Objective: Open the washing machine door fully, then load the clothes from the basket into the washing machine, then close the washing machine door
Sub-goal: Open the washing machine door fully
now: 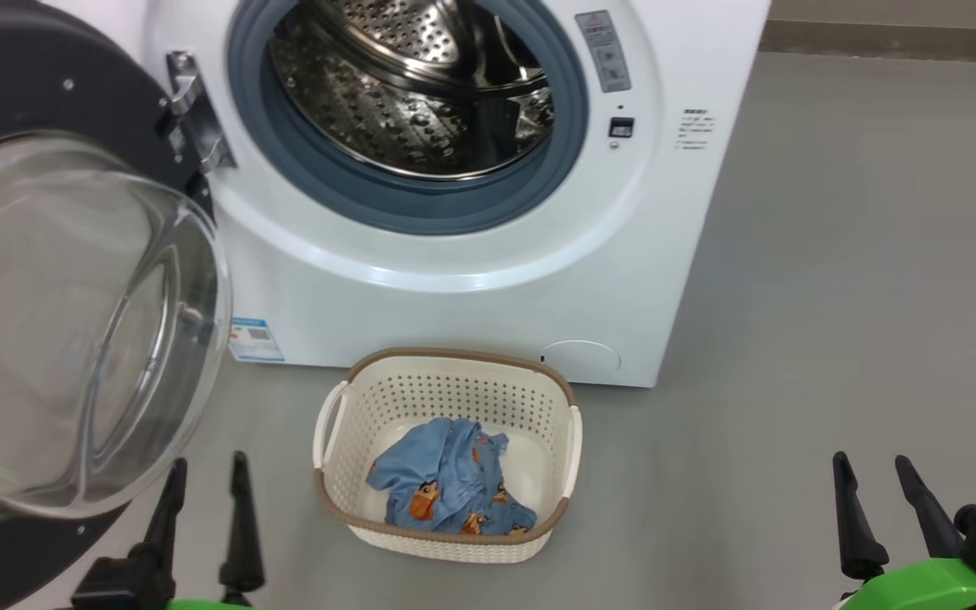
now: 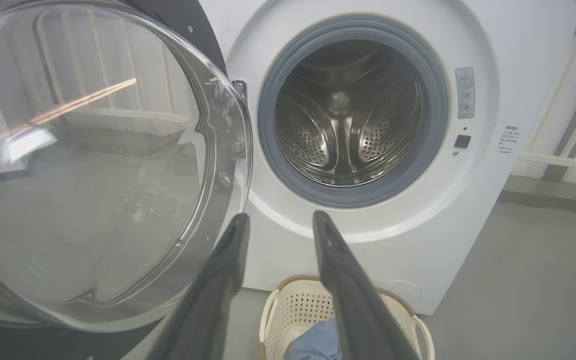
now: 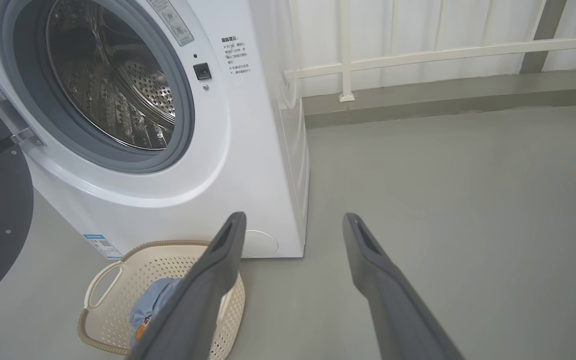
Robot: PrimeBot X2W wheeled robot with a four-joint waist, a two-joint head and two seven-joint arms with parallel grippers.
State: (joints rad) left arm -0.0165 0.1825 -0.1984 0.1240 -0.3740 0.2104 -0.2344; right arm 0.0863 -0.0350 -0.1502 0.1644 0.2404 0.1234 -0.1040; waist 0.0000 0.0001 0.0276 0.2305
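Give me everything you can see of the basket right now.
The basket is small, cream-white and looks like plastic: a rounded rectangle with walls perforated in rows of small holes, a brown woven-look rim and a white loop handle on each short side. It stands upright and open-topped on the grey floor, close in front of the washer, below its open drum. The blue printed clothes lie crumpled on its bottom. Nothing else touches it.

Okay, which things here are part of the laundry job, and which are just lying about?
Part of the job: washing machine, washing machine door, basket, clothes.
Just there: white railing, grey floor.
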